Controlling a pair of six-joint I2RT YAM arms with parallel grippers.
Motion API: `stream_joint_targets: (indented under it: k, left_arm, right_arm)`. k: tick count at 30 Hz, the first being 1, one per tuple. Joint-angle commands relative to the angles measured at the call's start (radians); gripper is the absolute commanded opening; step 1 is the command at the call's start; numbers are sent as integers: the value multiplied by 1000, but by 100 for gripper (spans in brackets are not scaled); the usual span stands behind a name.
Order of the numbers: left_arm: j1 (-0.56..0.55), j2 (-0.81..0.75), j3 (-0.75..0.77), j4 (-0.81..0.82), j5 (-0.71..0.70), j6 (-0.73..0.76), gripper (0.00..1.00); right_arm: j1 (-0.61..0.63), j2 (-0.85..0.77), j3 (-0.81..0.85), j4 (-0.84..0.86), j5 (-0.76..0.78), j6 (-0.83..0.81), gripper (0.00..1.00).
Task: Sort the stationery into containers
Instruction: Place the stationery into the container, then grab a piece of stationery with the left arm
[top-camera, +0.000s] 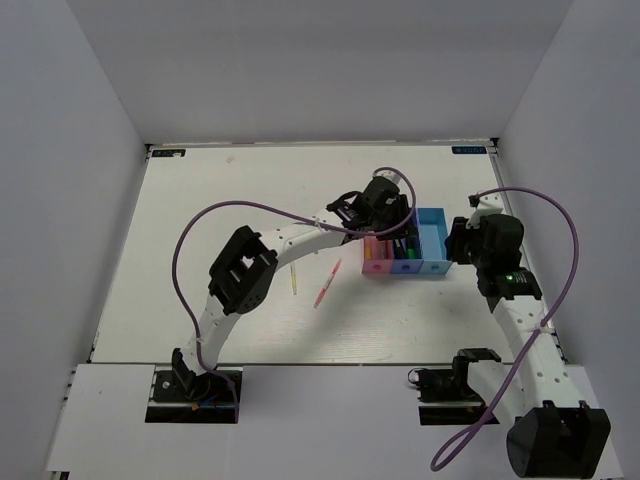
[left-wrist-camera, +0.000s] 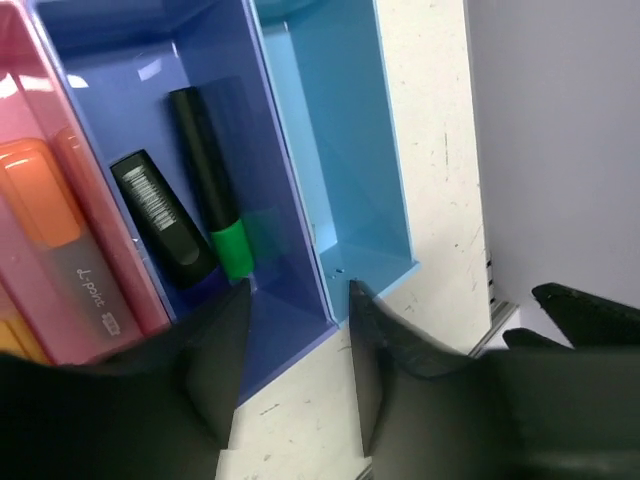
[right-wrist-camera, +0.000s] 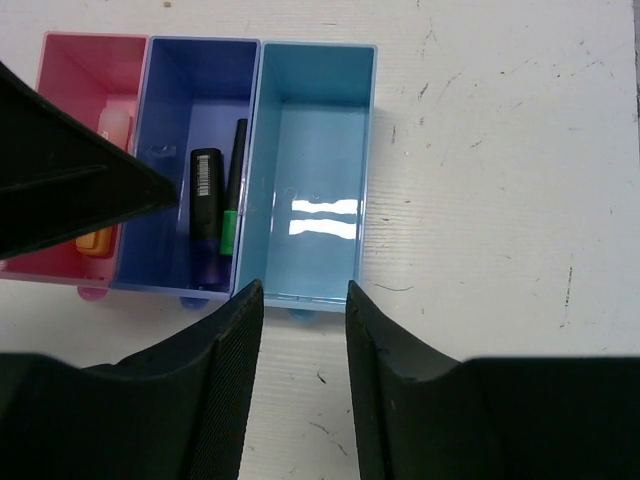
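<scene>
The left gripper (left-wrist-camera: 298, 300) hangs parted and empty over the dark blue bin's (left-wrist-camera: 150, 90) end wall, arm reaching rightward from a raised elbow. The right gripper (right-wrist-camera: 303, 295), also spread and empty, faces the light blue bin's (right-wrist-camera: 315, 150) short end, forearm bent in from the right. A green-capped marker (left-wrist-camera: 205, 170) and a purple-capped marker (right-wrist-camera: 205, 215) lie in the dark blue bin and an orange highlighter (left-wrist-camera: 60, 230) in the pink bin (right-wrist-camera: 80, 60); the yellow stick (top-camera: 294, 279) and pink pen (top-camera: 326, 284) lie on the table (top-camera: 220, 200) left of the 3-bin tray (top-camera: 407, 272)
</scene>
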Motion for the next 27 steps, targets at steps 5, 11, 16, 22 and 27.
stream_joint_targets:
  k: [5, 11, 16, 22, 27]
  left_arm:
    - [2, -163, -46, -7, 0, 53, 10]
    - [36, -422, -243, -192, -203, 151, 17]
    - [163, -531, -430, -538, -425, 52, 61]
    - [255, -515, -571, -564, -376, 64, 48]
    - [266, -420, -530, -562, -357, 79, 43]
  right_arm:
    - [-19, -14, -5, 17, -31, -3, 24]
    - [-20, -8, -11, 5, -199, -53, 6]
    - [-14, 18, -2, -22, -293, -96, 34]
    - [-14, 28, -4, -25, -315, -89, 34]
    - [-17, 34, -4, -24, -312, -84, 34]
